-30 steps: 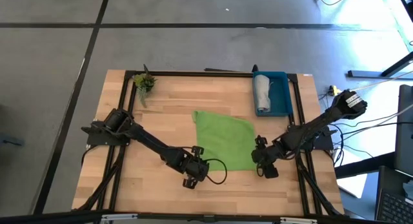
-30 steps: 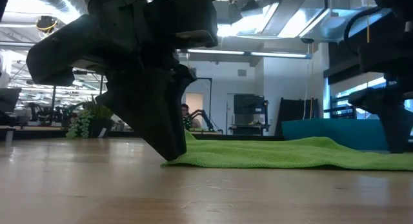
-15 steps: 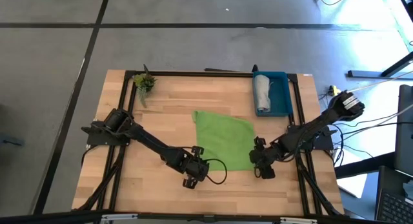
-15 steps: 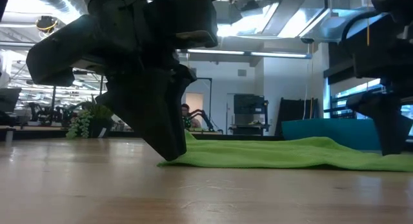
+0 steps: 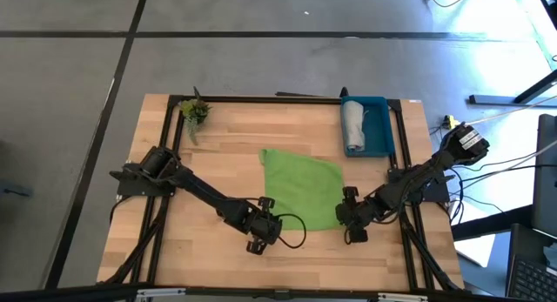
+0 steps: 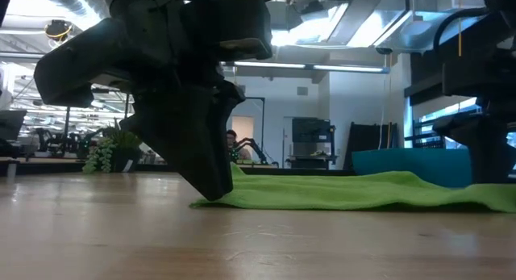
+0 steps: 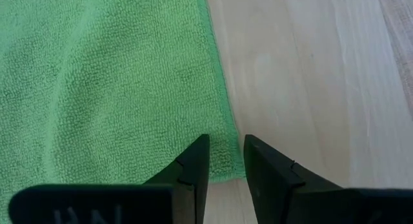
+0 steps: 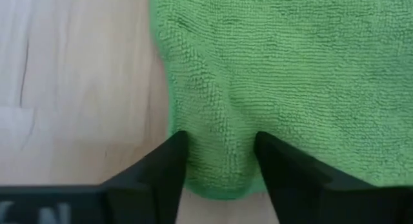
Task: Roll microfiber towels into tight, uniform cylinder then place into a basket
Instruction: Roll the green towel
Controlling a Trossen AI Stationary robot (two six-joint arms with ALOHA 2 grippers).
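While the pale wooden desk (image 5: 218,154) lies under bright office ceiling lights, the green towel (image 5: 303,187) lies flat between both tools: the left tool (image 7: 224,161) is poised at its near corner, the right tool (image 8: 219,161) grips its other bunched corner; beyond it sits the basket (image 5: 380,128), holding the rolled grey towel (image 5: 353,128).

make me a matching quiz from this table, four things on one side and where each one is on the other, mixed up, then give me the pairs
Things:
1. green towel
2. grey towel
3. plant sprig
4. left end effector

Places:
A. rolled up inside the blue basket
B. far left corner of the table
C. spread flat mid-table
D. at the green towel's near left corner

Pairs: 1-C, 2-A, 3-B, 4-D
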